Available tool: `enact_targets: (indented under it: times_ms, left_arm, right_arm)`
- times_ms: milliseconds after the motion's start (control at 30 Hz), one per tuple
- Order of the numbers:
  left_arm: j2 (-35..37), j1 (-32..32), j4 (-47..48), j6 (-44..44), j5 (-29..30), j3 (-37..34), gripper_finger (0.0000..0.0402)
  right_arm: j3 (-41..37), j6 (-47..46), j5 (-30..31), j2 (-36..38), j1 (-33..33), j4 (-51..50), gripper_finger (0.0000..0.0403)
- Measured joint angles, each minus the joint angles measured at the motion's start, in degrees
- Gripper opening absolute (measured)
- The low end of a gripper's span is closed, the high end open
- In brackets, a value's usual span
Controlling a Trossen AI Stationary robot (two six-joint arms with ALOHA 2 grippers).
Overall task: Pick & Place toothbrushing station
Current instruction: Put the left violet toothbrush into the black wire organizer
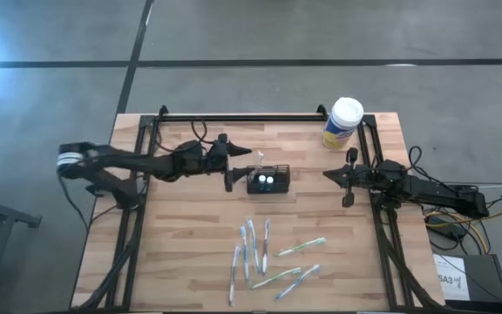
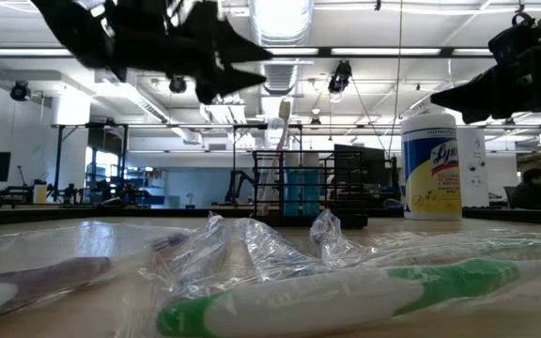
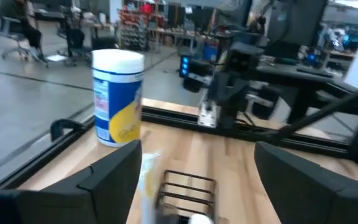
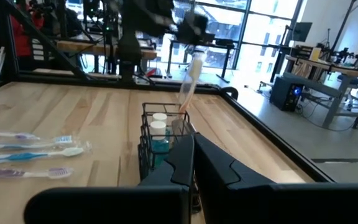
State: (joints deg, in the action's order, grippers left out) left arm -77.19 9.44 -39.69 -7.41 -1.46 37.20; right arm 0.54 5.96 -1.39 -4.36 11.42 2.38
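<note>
Wooden table point(image 1: 190, 262): holder point(image 1: 268, 180), canister point(image 1: 342, 123), toothbrushes point(image 1: 264, 257)

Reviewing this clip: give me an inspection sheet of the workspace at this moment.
Surface: wooden table, black frame rails.
Job's things: black holder mid-table, two white-capped bottles and one wrapped toothbrush inside.
Clutter: wrapped toothbrushes loose at the near side; wipes canister at the far right corner.
Grippers: left gripper beside the holder, jaws open, empty; right gripper waits right of it, jaws shut.
Cables: bundle off the right edge.
Surroundings: open lab hall, grey floor.
</note>
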Motion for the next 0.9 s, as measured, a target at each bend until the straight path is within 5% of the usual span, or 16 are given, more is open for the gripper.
enact_targets:
  times_ms: [100,300,400,567,900]
  left_arm:
    - [6.22,-3.66,15.66,0.82,4.82,2.95,0.0306]
    - [12.00,-16.40,44.56,-0.39,31.19,12.93,0.0290]
    - [12.20,-21.81,55.45,-5.60,38.51,17.53,0.0276]
    - [11.81,-26.90,63.01,-18.90,39.68,19.80,0.0218]
    - [9.46,-32.85,60.54,-32.99,35.43,12.89,0.0013]
  right_arm:
    - [0.00,-0.02,0.00,0.00,-0.02,-0.55,0.0008]
    - [0.00,-1.07,0.00,0.02,-0.01,-0.53,0.0008]
    - [0.00,-1.32,0.00,0.02,-0.02,-0.51,0.0008]
    - [0.00,-1.41,0.00,0.02,-0.01,-0.49,0.0008]
    - [0.00,-2.99,0.00,0.06,-0.01,-0.47,0.0008]
